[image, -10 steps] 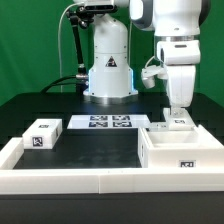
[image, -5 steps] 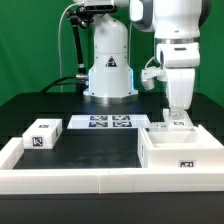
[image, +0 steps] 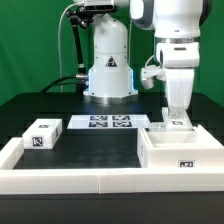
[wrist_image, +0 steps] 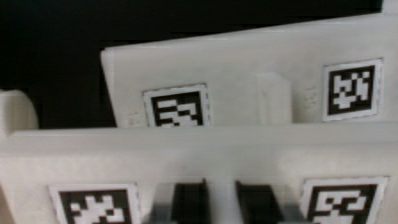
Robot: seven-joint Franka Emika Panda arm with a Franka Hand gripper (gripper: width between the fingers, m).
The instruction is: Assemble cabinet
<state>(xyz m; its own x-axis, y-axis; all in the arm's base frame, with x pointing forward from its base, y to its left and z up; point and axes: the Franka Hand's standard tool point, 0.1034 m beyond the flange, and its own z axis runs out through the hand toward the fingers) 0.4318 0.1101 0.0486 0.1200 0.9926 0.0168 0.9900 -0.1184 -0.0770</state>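
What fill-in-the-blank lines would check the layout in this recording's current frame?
1. In the exterior view, the cabinet sits on that view's ____ side.
2. The gripper hangs just behind the ____.
3. The small tagged block lies to the exterior view's ____ of the marker board.
Missing words: right; cabinet; left.
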